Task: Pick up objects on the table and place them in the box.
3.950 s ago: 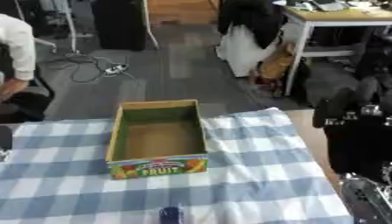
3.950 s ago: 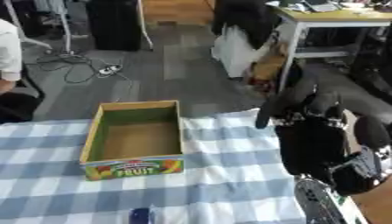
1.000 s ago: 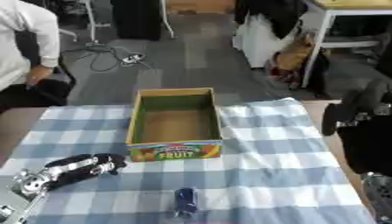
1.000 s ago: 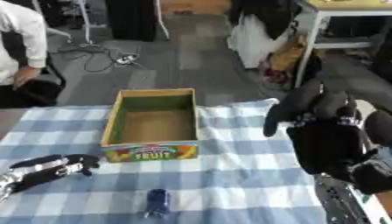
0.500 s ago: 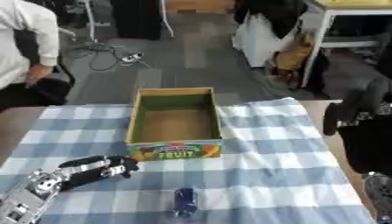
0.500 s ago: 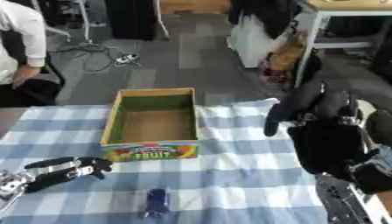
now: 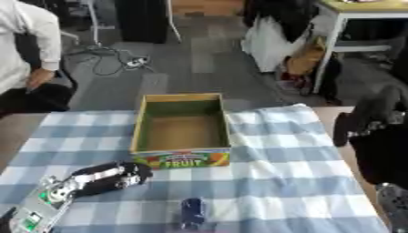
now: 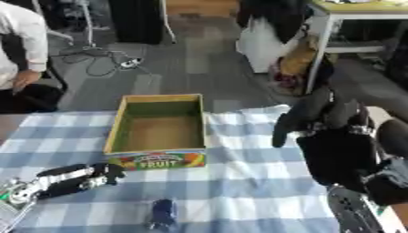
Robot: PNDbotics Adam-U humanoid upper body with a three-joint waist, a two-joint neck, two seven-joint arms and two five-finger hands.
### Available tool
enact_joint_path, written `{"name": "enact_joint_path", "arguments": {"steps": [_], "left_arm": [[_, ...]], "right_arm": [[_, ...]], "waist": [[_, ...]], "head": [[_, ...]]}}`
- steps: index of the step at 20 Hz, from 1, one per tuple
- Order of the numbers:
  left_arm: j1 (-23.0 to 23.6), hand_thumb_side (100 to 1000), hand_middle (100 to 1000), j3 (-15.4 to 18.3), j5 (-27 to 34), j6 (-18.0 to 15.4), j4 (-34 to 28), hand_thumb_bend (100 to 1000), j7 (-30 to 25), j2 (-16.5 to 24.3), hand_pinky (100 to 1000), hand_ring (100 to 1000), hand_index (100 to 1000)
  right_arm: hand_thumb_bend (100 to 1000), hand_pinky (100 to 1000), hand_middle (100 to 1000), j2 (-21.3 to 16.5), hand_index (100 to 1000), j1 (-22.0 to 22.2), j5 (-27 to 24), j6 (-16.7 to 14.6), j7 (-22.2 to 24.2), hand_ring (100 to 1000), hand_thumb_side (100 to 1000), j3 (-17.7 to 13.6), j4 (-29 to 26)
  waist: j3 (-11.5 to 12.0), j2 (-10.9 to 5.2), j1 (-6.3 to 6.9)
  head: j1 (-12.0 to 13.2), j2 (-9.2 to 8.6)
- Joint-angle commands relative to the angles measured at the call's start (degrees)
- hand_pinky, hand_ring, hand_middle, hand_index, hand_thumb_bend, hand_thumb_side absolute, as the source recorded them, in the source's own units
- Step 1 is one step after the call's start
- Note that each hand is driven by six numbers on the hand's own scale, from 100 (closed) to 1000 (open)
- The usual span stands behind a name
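An open cardboard box (image 7: 181, 131) with a "FRUIT" label on its front stands in the middle of the blue-and-white checked table; its inside looks bare. A small dark blue object (image 7: 192, 212) lies on the cloth near the front edge, in front of the box. My left hand (image 7: 109, 178) reaches in from the lower left, fingers straight, pointing right, just left of the box's front corner and up-left of the blue object. My right hand (image 8: 323, 119) hangs raised at the right, close to the camera, fingers relaxed, holding nothing.
The checked cloth (image 7: 279, 182) covers the table; bare brown tabletop (image 7: 331, 112) shows at the right edge. Beyond the table are grey floor, a white desk (image 7: 360, 13), bags and cables. A person in a white shirt sits at the far left.
My left hand has moved further right and forward across the cloth, toward the box front and the blue object. The right hand stays raised. The box and blue object have not moved.
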Motion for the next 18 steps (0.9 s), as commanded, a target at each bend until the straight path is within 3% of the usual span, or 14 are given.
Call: {"name": "enact_joint_path", "arguments": {"steps": [1, 7, 15, 18], "left_arm": [[-2.34, 892, 1000, -0.32, -5.65, -3.47, -2.02, 323, 2.92, 0.11, 952, 864, 933], [-4.46, 877, 1000, -1.94, -19.08, -10.39, -2.34, 360, 7.59, -2.86, 912, 866, 948], [-4.87, 890, 1000, -2.93, -24.96, -14.89, 0.69, 389, 7.84, -6.77, 912, 875, 958], [-4.8, 915, 1000, -3.04, -28.03, -16.15, 0.67, 549, 9.09, -7.31, 907, 879, 965]], "right_arm": [[100, 525, 657, -0.37, 691, -0.88, -0.19, -16.47, 16.82, 639, 791, -0.17, -0.63], [100, 526, 658, -0.3, 691, -1.3, -0.63, -16.62, 17.22, 639, 791, 0.52, -0.63], [101, 528, 659, -0.18, 692, -2.1, -1.12, -16.48, 17.23, 639, 793, 1.28, -0.63], [100, 529, 659, -0.14, 692, -2.35, -1.27, -16.41, 17.23, 639, 791, 1.47, -0.63]], "waist": [[-0.12, -0.67, -0.05], [-0.47, -0.74, -0.03], [-1.05, -0.85, 0.13], [-1.24, -0.89, 0.21]], "head": [[0.3, -0.91], [0.82, -1.66], [1.17, -1.73], [1.26, -1.72]]}}
